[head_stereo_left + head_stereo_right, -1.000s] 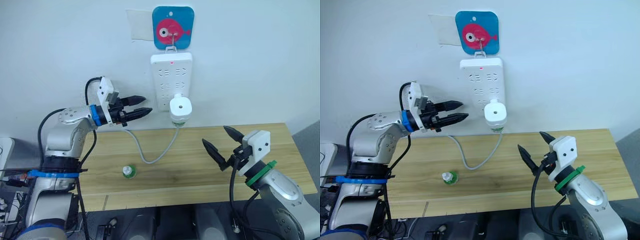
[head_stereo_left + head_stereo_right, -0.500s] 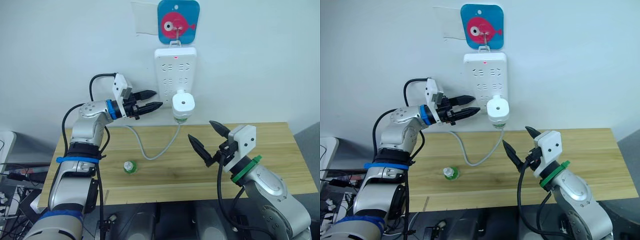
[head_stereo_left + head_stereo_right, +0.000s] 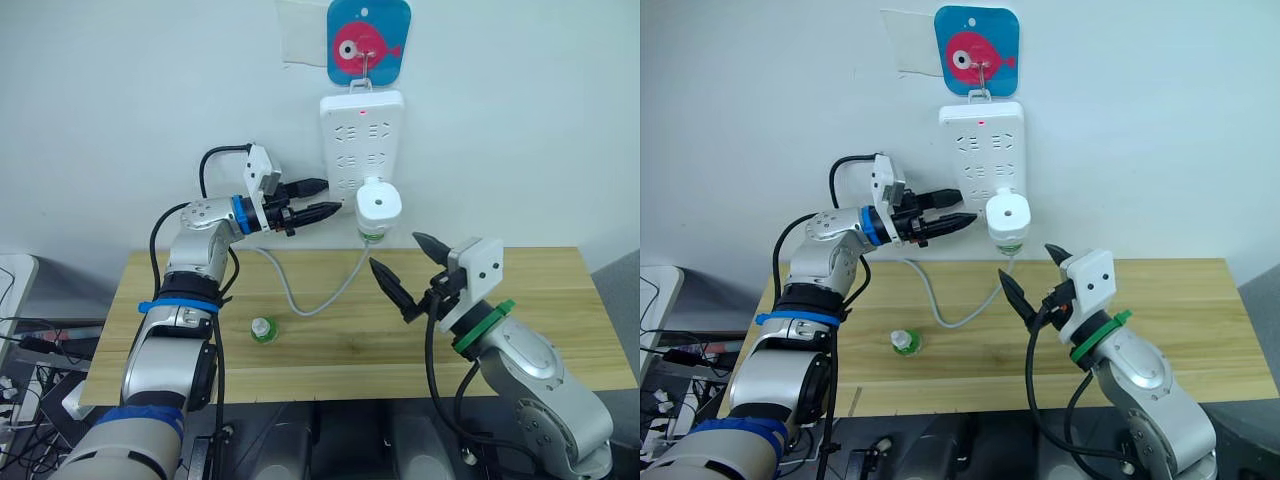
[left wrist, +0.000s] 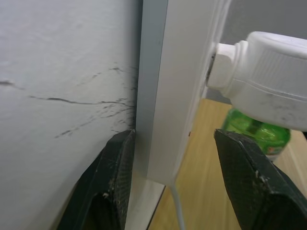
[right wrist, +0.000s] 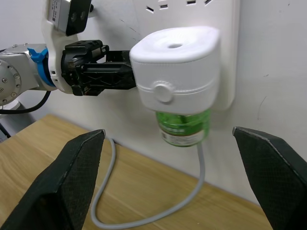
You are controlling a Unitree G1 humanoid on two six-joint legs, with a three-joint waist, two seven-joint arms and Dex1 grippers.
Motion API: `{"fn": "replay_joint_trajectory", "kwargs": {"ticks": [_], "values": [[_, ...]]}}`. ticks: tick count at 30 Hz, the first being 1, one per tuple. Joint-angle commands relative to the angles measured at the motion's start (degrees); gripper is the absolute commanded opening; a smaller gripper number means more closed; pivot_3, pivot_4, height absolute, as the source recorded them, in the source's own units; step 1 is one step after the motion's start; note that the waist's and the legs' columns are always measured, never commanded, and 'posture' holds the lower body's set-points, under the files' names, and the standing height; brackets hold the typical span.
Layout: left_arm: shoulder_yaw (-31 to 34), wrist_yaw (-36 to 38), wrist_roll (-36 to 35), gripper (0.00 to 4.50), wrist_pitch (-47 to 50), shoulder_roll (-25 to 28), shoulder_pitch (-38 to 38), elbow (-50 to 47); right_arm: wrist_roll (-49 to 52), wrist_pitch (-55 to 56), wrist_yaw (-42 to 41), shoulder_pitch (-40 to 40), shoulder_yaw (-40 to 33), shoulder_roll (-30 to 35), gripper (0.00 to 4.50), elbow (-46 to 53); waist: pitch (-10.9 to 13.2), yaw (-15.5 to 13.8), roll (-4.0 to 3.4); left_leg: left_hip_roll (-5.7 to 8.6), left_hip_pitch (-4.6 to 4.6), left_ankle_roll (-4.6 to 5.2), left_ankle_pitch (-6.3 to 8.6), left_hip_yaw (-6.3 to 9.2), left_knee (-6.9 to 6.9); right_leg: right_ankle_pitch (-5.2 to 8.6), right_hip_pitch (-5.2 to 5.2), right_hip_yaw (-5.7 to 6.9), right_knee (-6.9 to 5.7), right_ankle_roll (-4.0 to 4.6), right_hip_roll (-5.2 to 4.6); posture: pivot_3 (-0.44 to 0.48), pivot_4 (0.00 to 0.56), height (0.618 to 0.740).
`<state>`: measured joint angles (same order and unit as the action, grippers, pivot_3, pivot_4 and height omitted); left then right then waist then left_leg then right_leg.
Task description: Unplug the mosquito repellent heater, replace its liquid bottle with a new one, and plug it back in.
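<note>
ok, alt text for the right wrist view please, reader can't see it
A white mosquito repellent heater with a green liquid bottle under it sits plugged into a wall power strip, framed between the right gripper's open black fingers. The left gripper reaches in beside the heater, above a wooden table with a grey cable.

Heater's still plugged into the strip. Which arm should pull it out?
Probably the right: the right gripper is open and faces the heater head-on. The left gripper straddles the power strip's edge, so it could brace.
</note>
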<state>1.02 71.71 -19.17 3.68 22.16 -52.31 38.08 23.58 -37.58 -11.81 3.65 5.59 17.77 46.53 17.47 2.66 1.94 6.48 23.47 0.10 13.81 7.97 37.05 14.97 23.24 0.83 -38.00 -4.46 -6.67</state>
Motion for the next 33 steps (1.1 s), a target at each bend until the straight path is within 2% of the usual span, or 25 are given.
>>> {"fn": "replay_joint_trajectory", "kwargs": {"ticks": [1,14,17,20,33], "values": [[-1.48,2.32,-0.89,2.71,1.78,-1.64,-1.47,-3.60,0.74,-0.26,0.59,0.90,-0.94,-0.39,4.50,3.17,0.00,0.01,0.00,0.00,0.01,0.00,0.00,0.00,0.00,0.00,0.01,0.00,0.00,0.00,0.00,-0.216,0.347,0.740],[-0.27,2.18,-1.14,2.71,2.75,-4.21,-3.16,-3.44,0.22,-1.83,2.26,1.24,-3.12,0.09,4.50,3.84,0.01,0.24,0.00,0.02,0.41,-0.10,-0.06,0.32,0.03,-0.05,0.26,0.12,0.00,0.06,0.07,-0.234,0.340,0.740],[0.14,2.16,-1.49,2.17,3.32,-4.59,-3.36,-3.26,0.91,-2.99,4.72,2.75,-3.46,-2.19,4.50,4.10,0.01,0.27,-0.01,0.02,0.43,-0.23,-0.14,0.37,0.03,-0.06,0.26,0.16,0.00,0.08,0.09,-0.241,0.340,0.740],[0.46,1.87,-1.50,1.30,3.77,-4.97,-3.75,-3.07,0.12,-4.83,6.69,5.68,-2.19,-3.58,4.50,4.50,0.01,0.32,-0.01,0.02,0.43,-0.24,-0.15,0.48,0.03,-0.10,0.26,0.20,-0.02,0.15,0.09,-0.243,0.337,0.740],[0.72,-0.08,-1.11,1.29,4.54,-5.45,-3.48,-4.04,-7.53,-10.32,13.84,14.28,4.89,-7.08,4.50,3.21,0.03,0.58,-0.04,0.00,0.46,-0.28,-0.28,0.56,0.01,-0.17,0.30,0.24,-0.04,0.19,0.19,-0.237,0.343,0.740]]}}
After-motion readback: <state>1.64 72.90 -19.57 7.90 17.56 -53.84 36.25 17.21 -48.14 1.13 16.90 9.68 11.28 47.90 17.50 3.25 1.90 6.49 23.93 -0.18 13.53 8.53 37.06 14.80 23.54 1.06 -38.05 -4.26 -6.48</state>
